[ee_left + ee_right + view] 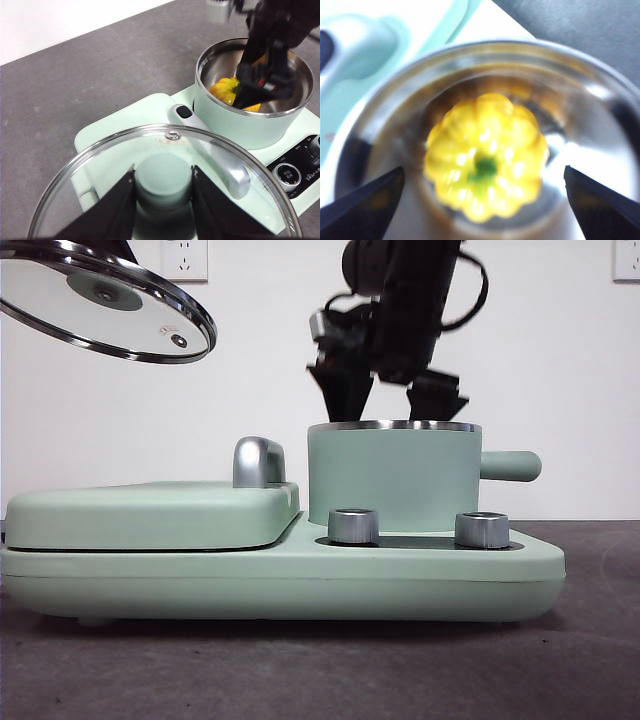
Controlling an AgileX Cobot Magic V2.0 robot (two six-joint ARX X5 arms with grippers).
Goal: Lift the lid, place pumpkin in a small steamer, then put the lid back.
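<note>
Glass and steel up top: the lid (105,302) hangs tilted in the air at the upper left of the front view, well clear of everything. The left wrist view explains why — the left pincer (163,181) has its two black jaws clamped on either side of the lid's mint-green knob (163,179), which the front view shows only from below through the glass, since you're looking at the lid's underside there.

The small steamer (394,478) sits uncovered on the long mint-green appliance base (280,575), behind the two silver knobs (353,525), its stubby side handle (510,466) sticking out sideways. From the front you can't see inside the pot — just the right pincer (392,390) hanging big and dark right over the steel rim.

Both wrist views fill that in. The pumpkin (487,156) is down inside the steamer, stem up, sitting at the bottom of the shiny steel interior. In the right wrist view the jaws stand wide apart on either side of it and aren't touching it. The left wrist view catches the same thing from the side: yellow-orange pumpkin partly hidden behind the right arm's black jaws dipped into the pot.

Next to the steamer is the flat griddle cover (150,515) with its chrome handle (258,461), lying closed on the base. The desk (600,640) is dark grey.
</note>
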